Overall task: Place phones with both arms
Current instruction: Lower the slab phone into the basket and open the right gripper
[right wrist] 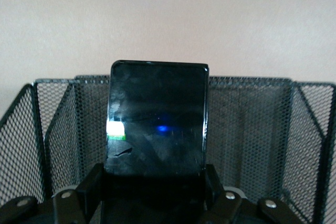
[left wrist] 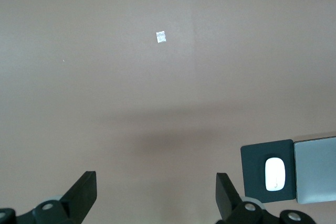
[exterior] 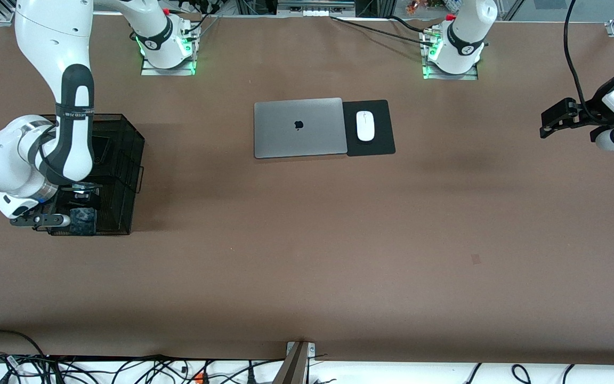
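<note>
right gripper (exterior: 80, 213): lower left of the front frame, down at the near end of the mesh rack; fingers pinched on a black phone
black phone (right wrist: 156, 121): squarish, glossy, standing upright between the right fingers (right wrist: 92, 182); fills the centre of the right wrist frame, mesh dividers just past it
rack (exterior: 126, 160): black wire mesh, left side of the front frame at the right arm's end of the table; several upright slots visible in the right wrist frame
rack contents: a dark flat item (exterior: 102, 149) shows in the upper part of the rack under the arm; can't tell what it is
right arm (exterior: 67, 106): comes from the base at upper left, folds down over the rack, hides much of it
left gripper (exterior: 555, 120): right edge of the front frame, up in the air over bare table; fingers spread wide, nothing between them
left fingers (left wrist: 84, 190): both tips at the bottom of the left wrist frame, only brown table in the gap
left arm: waiting
laptop (exterior: 299, 128): silver, lid shut, centre top of the front frame
mouse pad (exterior: 379, 130): black, touching the laptop's edge toward the left arm's end
mouse (exterior: 365, 126): white, on the pad
table (exterior: 307, 256): brown, one small pale scrap (left wrist: 161, 36) visible in the left wrist frame
</note>
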`<move>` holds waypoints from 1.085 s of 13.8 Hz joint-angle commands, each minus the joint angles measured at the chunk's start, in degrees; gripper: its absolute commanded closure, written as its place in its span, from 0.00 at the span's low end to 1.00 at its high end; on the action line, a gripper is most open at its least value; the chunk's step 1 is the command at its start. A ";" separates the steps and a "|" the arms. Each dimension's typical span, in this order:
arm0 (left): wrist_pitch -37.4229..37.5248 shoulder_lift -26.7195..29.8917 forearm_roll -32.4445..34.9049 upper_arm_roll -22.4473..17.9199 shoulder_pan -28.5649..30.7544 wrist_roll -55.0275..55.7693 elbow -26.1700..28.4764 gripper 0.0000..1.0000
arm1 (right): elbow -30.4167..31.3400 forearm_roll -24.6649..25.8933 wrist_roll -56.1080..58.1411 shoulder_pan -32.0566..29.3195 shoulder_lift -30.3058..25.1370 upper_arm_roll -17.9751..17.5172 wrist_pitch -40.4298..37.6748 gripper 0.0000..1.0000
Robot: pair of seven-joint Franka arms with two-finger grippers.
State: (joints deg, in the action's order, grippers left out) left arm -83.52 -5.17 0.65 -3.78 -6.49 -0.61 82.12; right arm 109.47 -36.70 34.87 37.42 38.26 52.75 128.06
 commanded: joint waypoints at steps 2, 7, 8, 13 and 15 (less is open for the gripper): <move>0.64 0.16 -0.21 -0.08 0.16 0.17 -0.56 0.00 | 0.05 -0.92 1.52 -1.03 -0.91 -0.28 -2.64 0.73; 0.64 0.16 -0.21 -0.17 0.16 0.17 -0.56 0.00 | -0.04 -0.92 1.26 -1.21 -0.91 -0.28 -5.10 0.73; 0.64 0.16 -0.21 -0.17 0.16 0.17 -0.56 0.00 | -0.04 -0.92 1.34 -1.38 -0.91 -0.28 -5.10 0.72; 0.81 0.16 -0.21 -0.17 0.16 0.17 -0.65 0.00 | -0.31 -1.88 1.78 -1.56 -0.91 -0.28 -4.75 0.01; 0.82 0.16 -0.21 -0.17 0.16 0.17 -0.65 0.00 | -0.48 -1.89 1.78 -1.56 -0.91 -0.28 -4.93 0.01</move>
State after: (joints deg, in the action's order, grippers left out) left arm -83.46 -5.17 0.65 -3.84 -6.47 -0.60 82.12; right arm 109.42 -37.33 34.96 36.69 38.24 52.76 124.32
